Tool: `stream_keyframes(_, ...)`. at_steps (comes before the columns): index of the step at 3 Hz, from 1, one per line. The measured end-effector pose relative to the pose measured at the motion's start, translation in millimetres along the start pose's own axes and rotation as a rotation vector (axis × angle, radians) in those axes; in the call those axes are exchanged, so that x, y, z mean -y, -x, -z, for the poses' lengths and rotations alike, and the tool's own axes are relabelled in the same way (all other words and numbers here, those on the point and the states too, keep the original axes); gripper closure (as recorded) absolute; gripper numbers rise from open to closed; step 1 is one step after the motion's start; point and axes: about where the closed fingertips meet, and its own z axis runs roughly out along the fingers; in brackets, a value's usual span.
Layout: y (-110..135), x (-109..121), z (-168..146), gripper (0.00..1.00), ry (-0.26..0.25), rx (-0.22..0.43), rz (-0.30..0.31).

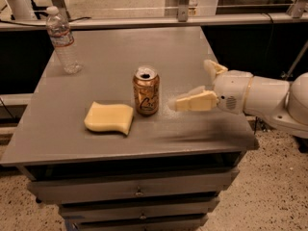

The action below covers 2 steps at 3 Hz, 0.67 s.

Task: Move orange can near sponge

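The orange can (146, 91) stood upright on the grey desk (120, 47), just beside the right end of the pale yellow sponge (109, 118). Whether the two touched could not be told. That placement looked like the task's goal met: the can sat near the sponge, steady on its base.

The tool (190, 84) hung to the right of the can, apart from it. Its cream fingers were spread wide and gripped nothing, which suited a can left to stand on its own.

A clear plastic water bottle (62, 40) stood well apart at the desk's far left corner, out of the way.
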Motion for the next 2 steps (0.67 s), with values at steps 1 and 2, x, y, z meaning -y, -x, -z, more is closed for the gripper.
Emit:
stream_keyframes(1, 11.7, 39.7, 60.3, 0.0, -0.103, -0.048, 0.07)
stream_keyframes(2, 15.0, 48.4, 69.4, 0.0, -0.122, -0.05, 0.078)
